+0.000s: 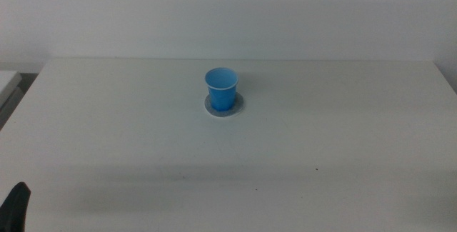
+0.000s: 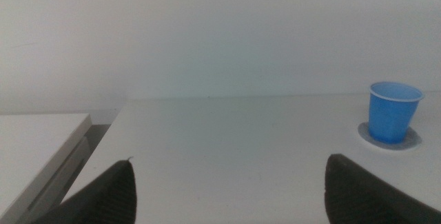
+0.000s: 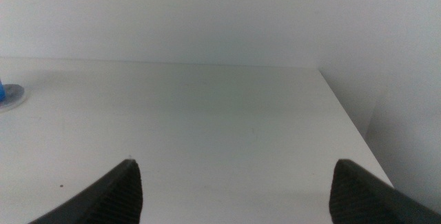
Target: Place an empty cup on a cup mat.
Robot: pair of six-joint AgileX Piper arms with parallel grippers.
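Note:
The small bright blue cup (image 1: 221,88) stands upright on the round grey cup mat (image 1: 211,107) near the middle of the white table. It is empty inside. The left wrist view shows the cup (image 2: 393,111) and the mat (image 2: 412,140) far off to one side. The right wrist view shows only an edge of the mat (image 3: 14,99) and a sliver of the cup (image 3: 1,91). My left gripper (image 2: 231,193) is open, well above the table's near left corner, where a dark tip (image 1: 16,207) shows in the middle view. My right gripper (image 3: 234,193) is open, far from the cup.
The white table (image 1: 321,139) ends at a pale wall behind. A second white surface (image 2: 34,141) stands beside the table's left edge, with a dark gap between. The table's right edge (image 3: 348,124) drops off beside the right gripper.

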